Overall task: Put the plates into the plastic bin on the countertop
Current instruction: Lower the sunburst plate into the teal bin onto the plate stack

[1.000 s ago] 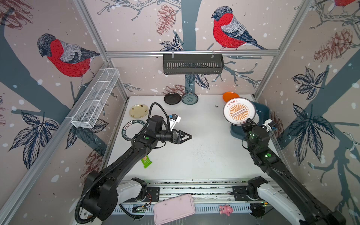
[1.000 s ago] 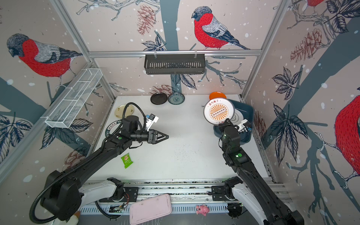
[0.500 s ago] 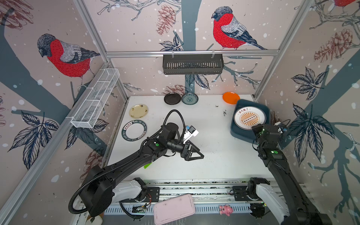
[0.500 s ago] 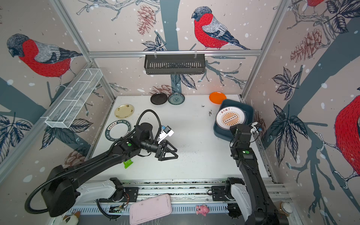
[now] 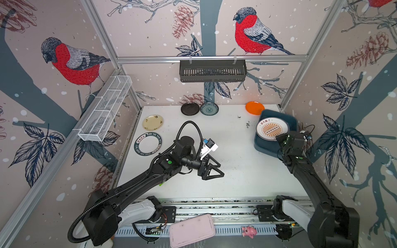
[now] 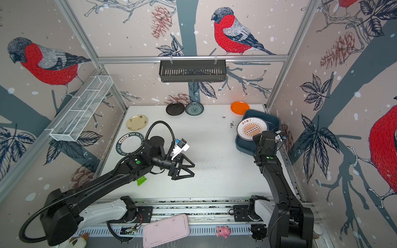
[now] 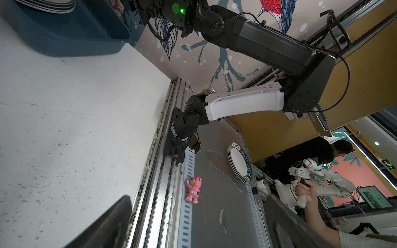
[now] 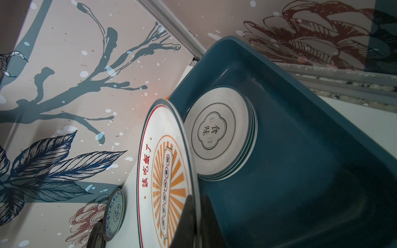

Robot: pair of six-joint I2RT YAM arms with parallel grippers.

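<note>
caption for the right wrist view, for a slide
Right gripper holds the sunburst plate over the plastic bin, beside a stack of plates inside.

The worktop (image 5: 236,150) was white, flecked with dark specks. The plastic bin (image 5: 291,122) was a dark teal-blue. The sunburst plate (image 5: 271,130) was white, with orange rays, red characters and a thin dark rim lined inside with red. In the right wrist view the stacked plates (image 8: 214,133) were white with dark rims, a dark quatrefoil outline framing black characters. The orange plate (image 5: 255,108) was plain, and the black plate (image 5: 190,108) was plain too. The patterned plate (image 5: 209,108) was teal with a blue-and-white design, the cream plate (image 5: 153,122) pale yellow, and the ringed plate (image 5: 148,143) white inside a dark band of white lettering. The tray (image 5: 191,229) was pink.
</note>
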